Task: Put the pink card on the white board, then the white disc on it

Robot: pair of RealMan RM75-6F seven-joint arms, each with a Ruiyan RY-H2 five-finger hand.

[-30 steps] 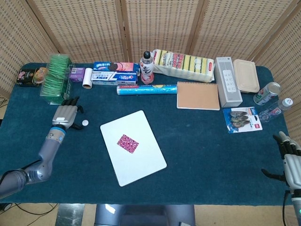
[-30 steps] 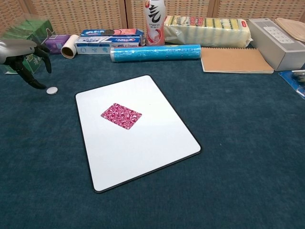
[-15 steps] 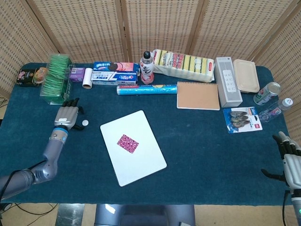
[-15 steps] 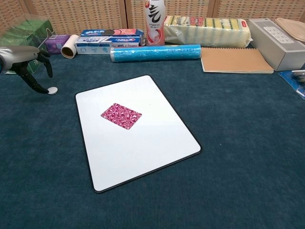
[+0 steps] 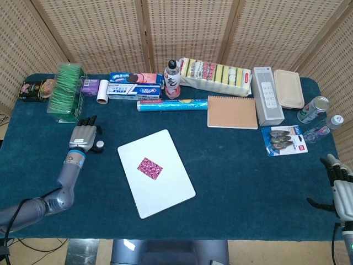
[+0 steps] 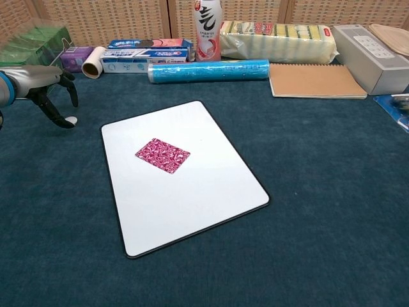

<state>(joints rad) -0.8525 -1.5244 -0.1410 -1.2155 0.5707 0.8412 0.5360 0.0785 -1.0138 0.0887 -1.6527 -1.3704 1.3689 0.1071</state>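
The white board (image 5: pixel 165 193) (image 6: pixel 198 198) lies tilted on the blue cloth, and the pink patterned card (image 5: pixel 149 168) (image 6: pixel 162 155) lies flat on its upper half. Left of the board, the small white disc (image 5: pixel 100 144) (image 6: pixel 72 119) lies on the cloth. My left hand (image 5: pixel 85 135) (image 6: pixel 46 86) is beside it, fingers spread and pointing down. One fingertip (image 6: pixel 61 119) reaches the cloth right beside the disc, and the disc is partly hidden by the fingers. My right hand (image 5: pixel 342 190) hovers at the table's near right edge, fingers apart and empty.
Along the back stand a green box (image 5: pixel 67 91), a tape roll (image 5: pixel 102 99), biscuit packs (image 5: pixel 135 88), a bottle (image 5: pixel 172 80), a blue roll (image 5: pixel 172 104), a notebook (image 5: pixel 232 112), a grey box (image 5: pixel 267 95), cans (image 5: pixel 313 109) and a packet (image 5: pixel 284 139).
My left hand has come down a little, still beside the disc. The disc, card, board and right hand have stayed put.
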